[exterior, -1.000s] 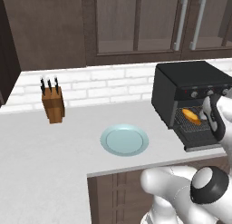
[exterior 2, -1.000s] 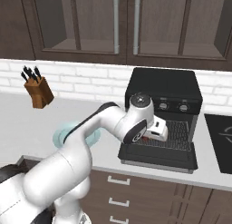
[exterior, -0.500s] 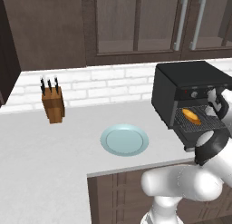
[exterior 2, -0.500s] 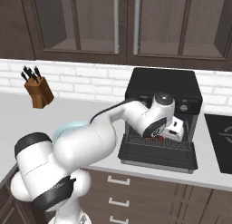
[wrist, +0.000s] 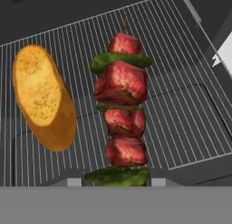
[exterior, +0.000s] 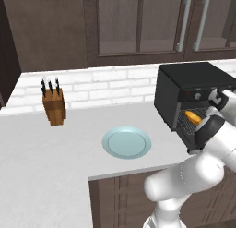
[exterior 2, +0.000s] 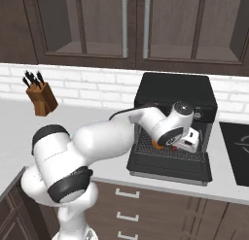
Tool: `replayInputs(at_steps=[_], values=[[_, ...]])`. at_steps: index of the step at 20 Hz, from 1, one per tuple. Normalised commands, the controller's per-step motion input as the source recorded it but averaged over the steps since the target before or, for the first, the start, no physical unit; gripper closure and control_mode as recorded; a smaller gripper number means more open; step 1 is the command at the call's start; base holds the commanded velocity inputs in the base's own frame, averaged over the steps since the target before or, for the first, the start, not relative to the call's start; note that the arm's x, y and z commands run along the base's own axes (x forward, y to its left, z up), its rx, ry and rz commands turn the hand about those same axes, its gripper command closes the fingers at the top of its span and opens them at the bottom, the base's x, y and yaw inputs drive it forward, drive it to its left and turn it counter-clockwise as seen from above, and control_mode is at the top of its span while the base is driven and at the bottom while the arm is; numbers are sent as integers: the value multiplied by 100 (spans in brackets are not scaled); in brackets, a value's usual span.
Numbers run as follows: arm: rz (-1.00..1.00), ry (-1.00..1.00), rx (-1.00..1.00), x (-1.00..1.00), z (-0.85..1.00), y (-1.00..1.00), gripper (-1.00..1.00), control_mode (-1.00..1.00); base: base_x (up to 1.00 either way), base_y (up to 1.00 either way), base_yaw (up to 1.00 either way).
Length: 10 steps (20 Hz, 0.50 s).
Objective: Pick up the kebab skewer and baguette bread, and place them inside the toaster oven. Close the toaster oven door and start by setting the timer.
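The kebab skewer (wrist: pixel 121 110) lies on the rack of the toaster oven (exterior 2: pixel 176 91) beside the baguette bread (wrist: pixel 43 96), its near end between the claw (wrist: pixel 117 181) tips, whose grip cannot be told, over the lowered toaster oven door (exterior 2: pixel 168 168).

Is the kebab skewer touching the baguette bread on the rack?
Apart. The hand view shows bare rack wires between the kebab skewer and the baguette bread.
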Motion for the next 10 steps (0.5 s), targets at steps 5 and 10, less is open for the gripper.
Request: replayInputs(at_steps=[5,10], values=[[0,0,0,24,-9,-21,100,-100,0,0,0],[0,0,0,19,-24,-8,100,-100,0,0,0]])
